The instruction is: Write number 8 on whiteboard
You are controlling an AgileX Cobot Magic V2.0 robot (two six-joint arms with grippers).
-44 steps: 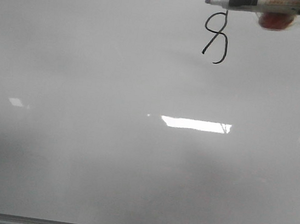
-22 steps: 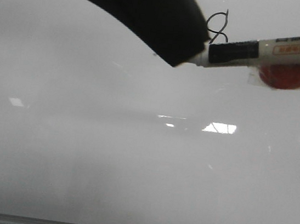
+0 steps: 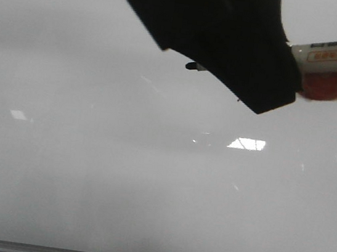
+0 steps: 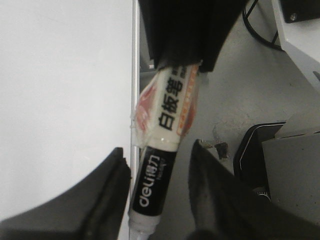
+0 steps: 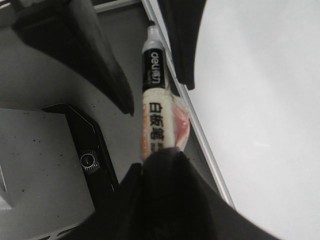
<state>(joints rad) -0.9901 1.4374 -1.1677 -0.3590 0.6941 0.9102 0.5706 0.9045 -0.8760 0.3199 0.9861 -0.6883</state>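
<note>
So the marker (image 4: 167,115) is the thing to watch. The right gripper (image 5: 160,162) has its fingers clamped tight on the marker's back end, holding it out roughly level over the whiteboard (image 3: 118,175) with the nib pointing toward the left arm. My guess is that grabbing it that far back is deliberate, since it leaves the black front section sticking out free for someone else to take.

And that's where the left gripper (image 4: 160,200) sits: its fingers (image 4: 112,185) are spread apart on either side of that black front section. They're close on one side with a clear gap on the other, so they're not gripping anything. Looks to me like a handover being lined up, or just a steadying grab.

Some reddish lump (image 3: 326,84) is taped against the marker's white body, can't tell what it is.

As for the number 8, I can't see it anywhere. In the front view the left gripper's black bulk covers the board right beside the marker's nib, so the 8 may be hidden behind it. Both wrist views show the marker out past the board's grey frame strip (image 4: 134,75) rather than over the writing surface, which fits the writing being finished, but that's my read.
</note>
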